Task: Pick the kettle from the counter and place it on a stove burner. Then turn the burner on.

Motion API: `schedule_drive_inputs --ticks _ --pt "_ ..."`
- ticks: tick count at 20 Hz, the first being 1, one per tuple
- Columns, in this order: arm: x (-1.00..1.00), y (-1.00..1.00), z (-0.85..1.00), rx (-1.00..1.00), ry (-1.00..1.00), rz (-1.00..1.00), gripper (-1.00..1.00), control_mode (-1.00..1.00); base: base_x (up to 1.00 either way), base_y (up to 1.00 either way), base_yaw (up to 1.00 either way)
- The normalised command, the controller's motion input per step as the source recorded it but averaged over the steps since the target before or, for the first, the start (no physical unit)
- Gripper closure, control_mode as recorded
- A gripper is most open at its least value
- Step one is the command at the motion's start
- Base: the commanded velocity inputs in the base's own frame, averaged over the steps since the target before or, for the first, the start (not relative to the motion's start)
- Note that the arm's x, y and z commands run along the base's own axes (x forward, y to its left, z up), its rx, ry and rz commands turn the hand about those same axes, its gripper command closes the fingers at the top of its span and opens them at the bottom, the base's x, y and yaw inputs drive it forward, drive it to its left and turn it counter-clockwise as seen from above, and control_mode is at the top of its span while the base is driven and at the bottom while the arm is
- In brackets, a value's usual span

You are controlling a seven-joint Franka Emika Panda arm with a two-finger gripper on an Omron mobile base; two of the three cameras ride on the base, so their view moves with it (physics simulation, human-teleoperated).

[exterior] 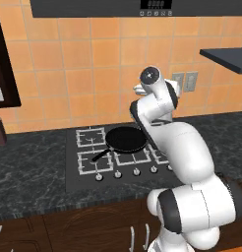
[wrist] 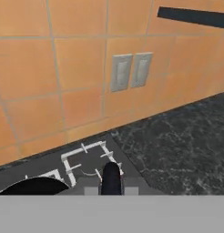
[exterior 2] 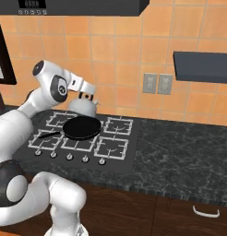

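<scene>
Claw (exterior 2: 89,97): closed on the thin black handle of the kettle (exterior 2: 84,108), at the back of the cooktop (exterior 2: 129,138). Seen from the hand camera, that dark upright handle (wrist: 111,178) rises at the bottom edge.

Kettle: squat, white-silver, held upright over the rear of the cooktop, just behind the frying pan (exterior 2: 81,127). Whether its base touches a grate cannot be told.

Frying pan: round, black, nothing visible inside, lying on the middle grates with its long handle (exterior: 99,156) pointing toward the front left. It sits directly in front of the kettle.

Burner grates: silver-grey wire squares. The right rear grate (exterior 2: 118,125) and right front grate (exterior 2: 111,147) are bare.

Knobs (exterior 2: 69,157): small, round, silver, in a row along the front edge of the cooktop.

Counter (exterior 2: 180,152): dark marbled stone, running to the right of the cooktop, with brown cabinet fronts (exterior 2: 134,212) beneath.

Wall: orange tiles, with twin grey outlet plates (exterior 2: 157,84) above the right counter and a dark shelf (exterior 2: 203,67) beside them. Range hood (exterior: 133,7) overhead.
</scene>
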Motion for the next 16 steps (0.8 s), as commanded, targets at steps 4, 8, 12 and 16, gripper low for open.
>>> schedule_drive_inputs --ticks 4,8,12,16 --pt "-0.49 -1.0 0.0 0.26 0.26 -0.33 1.0 -1.0 0.0 0.0 0.0" --pt "-0.2 -0.65 0.0 0.11 0.19 -0.16 1.0 -1.0 0.0 0.0 0.0" --pt "-0.02 -0.07 -0.17 0.0 -0.2 0.06 1.0 -1.0 0.0 0.0 0.0" --pt "-0.1 -0.43 -0.48 -0.04 -0.39 0.09 1.0 -1.0 0.0 0.0 0.0"
